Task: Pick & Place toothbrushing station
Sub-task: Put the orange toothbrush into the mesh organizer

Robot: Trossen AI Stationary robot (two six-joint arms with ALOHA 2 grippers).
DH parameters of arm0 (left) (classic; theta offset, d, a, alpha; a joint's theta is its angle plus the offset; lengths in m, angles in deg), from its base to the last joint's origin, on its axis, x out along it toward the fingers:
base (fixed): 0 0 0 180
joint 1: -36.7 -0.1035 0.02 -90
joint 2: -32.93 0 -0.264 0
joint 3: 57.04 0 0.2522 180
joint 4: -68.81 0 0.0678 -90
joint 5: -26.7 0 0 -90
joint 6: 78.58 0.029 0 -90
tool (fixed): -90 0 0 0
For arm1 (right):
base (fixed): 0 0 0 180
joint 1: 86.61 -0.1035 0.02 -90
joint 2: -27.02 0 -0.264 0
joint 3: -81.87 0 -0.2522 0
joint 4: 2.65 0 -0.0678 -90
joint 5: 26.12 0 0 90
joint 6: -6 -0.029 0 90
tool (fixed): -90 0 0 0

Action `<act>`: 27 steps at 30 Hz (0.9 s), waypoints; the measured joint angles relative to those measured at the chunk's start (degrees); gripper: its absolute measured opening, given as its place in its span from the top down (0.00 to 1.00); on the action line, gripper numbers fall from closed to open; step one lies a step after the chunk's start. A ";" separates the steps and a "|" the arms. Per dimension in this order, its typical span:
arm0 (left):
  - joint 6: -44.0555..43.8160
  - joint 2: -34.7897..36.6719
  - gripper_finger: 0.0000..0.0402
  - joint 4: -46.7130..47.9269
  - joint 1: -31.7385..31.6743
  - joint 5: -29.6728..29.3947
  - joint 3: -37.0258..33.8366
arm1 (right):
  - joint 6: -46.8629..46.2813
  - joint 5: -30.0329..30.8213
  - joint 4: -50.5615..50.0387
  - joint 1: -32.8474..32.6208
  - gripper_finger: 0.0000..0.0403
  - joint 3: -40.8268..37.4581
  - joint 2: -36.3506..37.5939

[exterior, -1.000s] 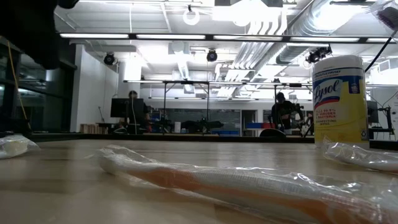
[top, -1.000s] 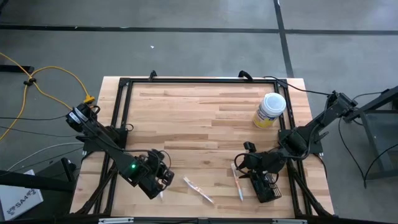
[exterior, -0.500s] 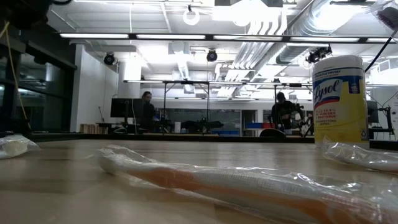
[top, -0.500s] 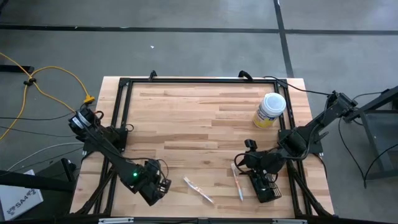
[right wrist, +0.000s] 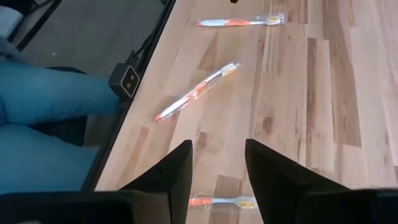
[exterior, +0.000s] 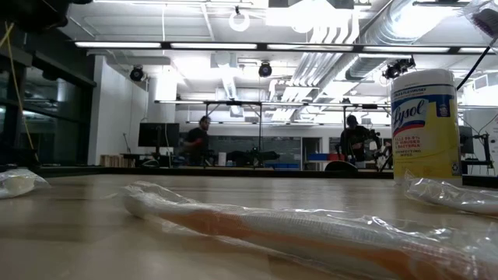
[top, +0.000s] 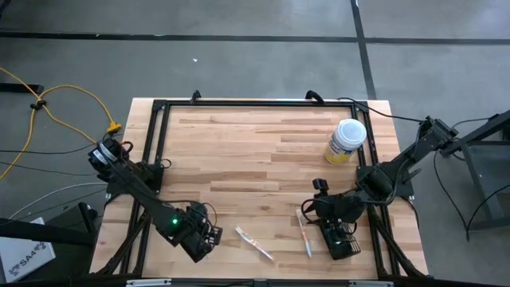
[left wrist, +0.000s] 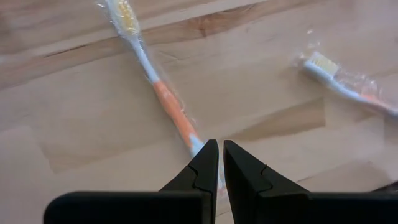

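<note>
The toothbrushing station, a small black wire-mesh basket (top: 343,244), stands on the table near its near right corner, partly under my right arm. My right gripper (top: 311,214) (right wrist: 214,158) hangs open beside it, pointing toward the table's left, with nothing between its fingers. Three wrapped orange-handled toothbrushes lie flat on the wood: one (top: 304,231) just ahead of the right gripper, one (top: 255,243) in the middle, and one (left wrist: 165,102) at the near left. My left gripper (left wrist: 221,149) (top: 205,237) is shut above that last brush's handle end, pointing steeply down.
A yellow canister with a white lid (top: 346,140) (exterior: 424,124) stands at the far right. A black frame (top: 239,104) runs around the table's edges. A person's leg in blue (right wrist: 43,99) is close to the near edge. Bare wood fills the middle and far left.
My left gripper has rolled at the wrist, shifted a little toward the table's near edge and sunk slightly, and now covers the near-left toothbrush in the high view. Its fingers have stayed shut. In the room behind, a person has walked to the right.
</note>
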 joint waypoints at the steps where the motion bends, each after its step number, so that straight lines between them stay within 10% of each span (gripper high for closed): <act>1: -0.53 0.00 0.95 -0.02 -0.26 0.28 0.00 | 0.20 -0.07 0.00 0.00 0.65 0.00 0.00; 27: -18.97 -5.71 0.95 -7.08 2.83 1.68 1.51 | 3.24 -0.60 -1.92 -0.04 0.65 0.00 0.00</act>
